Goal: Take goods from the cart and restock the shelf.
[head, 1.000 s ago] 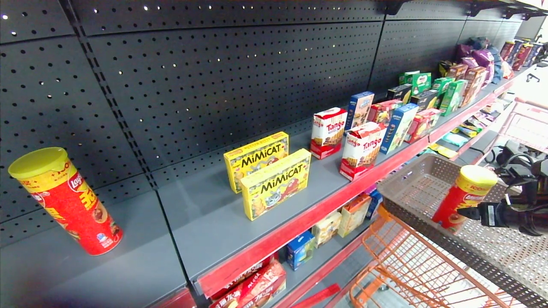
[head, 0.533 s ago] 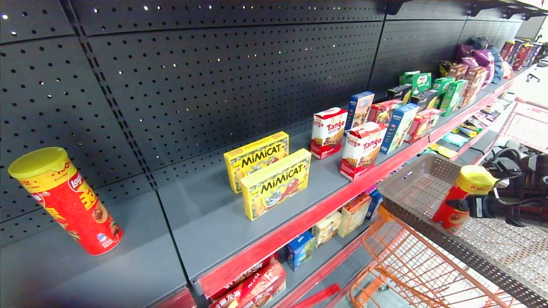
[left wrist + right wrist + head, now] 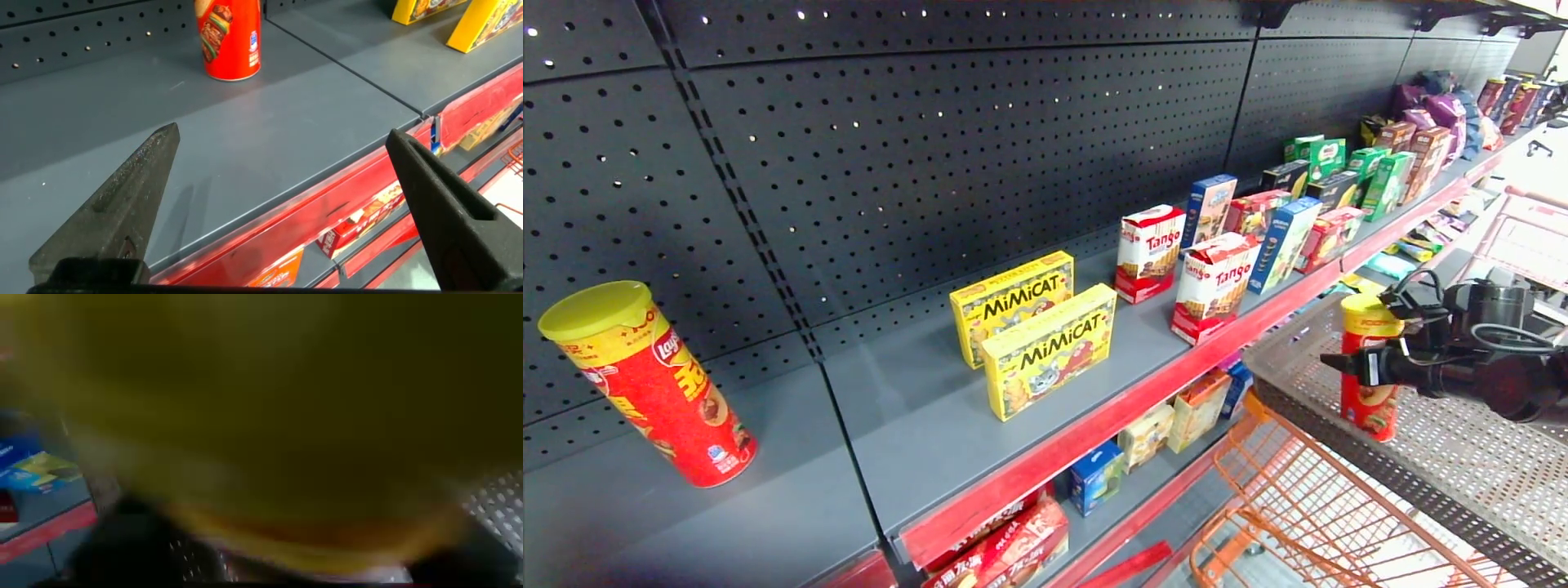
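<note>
Black right gripper point(image 3: 1368, 367), looped black cables; dark wedge-shaped left gripper point(image 3: 282, 139).

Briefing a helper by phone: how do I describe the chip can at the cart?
Find the orange cart beside the shelf, then the perforated basket on top. The red, yellow-lidded chip can there is between the right gripper's closing fingers; its twin stands alone on the shelf.

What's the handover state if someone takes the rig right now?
Left gripper: fingers open, empty, over the shelf near its front edge.
Right gripper: closing on the second can, upright, in or just above the basket on the cart.
Done: first can stands on the shelf, far left.
Left: grip and carry the second can to the shelf, probably beside the first can.
</note>
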Controlling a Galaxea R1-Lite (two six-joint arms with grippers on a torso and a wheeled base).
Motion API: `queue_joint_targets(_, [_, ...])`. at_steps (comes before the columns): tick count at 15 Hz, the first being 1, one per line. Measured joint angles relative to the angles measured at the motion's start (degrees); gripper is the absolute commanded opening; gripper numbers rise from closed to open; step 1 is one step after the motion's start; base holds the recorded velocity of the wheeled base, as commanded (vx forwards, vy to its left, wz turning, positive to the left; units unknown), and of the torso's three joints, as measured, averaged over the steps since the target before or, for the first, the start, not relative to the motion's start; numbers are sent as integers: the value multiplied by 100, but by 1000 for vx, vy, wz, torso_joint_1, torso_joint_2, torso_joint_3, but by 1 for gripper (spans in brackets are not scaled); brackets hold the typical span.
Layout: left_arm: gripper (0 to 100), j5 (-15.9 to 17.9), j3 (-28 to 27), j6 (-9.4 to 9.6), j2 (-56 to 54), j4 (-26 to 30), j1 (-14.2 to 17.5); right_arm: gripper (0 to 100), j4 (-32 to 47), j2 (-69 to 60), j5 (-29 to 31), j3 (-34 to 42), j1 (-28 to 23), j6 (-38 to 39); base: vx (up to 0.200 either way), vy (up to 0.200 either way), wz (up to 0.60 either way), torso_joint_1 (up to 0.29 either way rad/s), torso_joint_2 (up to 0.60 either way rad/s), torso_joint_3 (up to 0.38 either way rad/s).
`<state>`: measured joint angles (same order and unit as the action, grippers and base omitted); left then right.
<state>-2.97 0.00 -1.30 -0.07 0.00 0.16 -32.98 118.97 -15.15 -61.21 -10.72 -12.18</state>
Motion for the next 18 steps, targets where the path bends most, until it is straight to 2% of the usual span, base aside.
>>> queue_joint_targets(2, [100, 0, 0, 0, 0, 0, 0, 0, -90, 96, 7, -43, 11, -154, 0, 0, 0, 0, 0, 0])
queue_joint_targets(6, [100, 0, 0, 0, 0, 0, 0, 0, -354, -466, 33, 623, -267, -189, 0, 0, 0, 0, 0, 0])
queue_joint_targets(9, [100, 0, 0, 0, 0, 0, 0, 0, -400, -1680, 38, 1339, -568, -180, 0, 0, 0, 0, 0, 0])
queue_joint_targets(12, [100, 2, 0, 0, 0, 0, 0, 0, -156, -3538, 300, 2044, -670, -167, 0, 0, 0, 0, 0, 0])
queue_joint_targets(15, [100, 0, 0, 0, 0, 0, 0, 0, 1042, -5652, 1223, 2455, -334, -352, 0, 0, 0, 0, 0, 0])
queue_joint_targets(18, [100, 0, 0, 0, 0, 0, 5, 0, 3255, -7228, 2352, 2502, -66, -816, 0, 0, 0, 0, 0, 0])
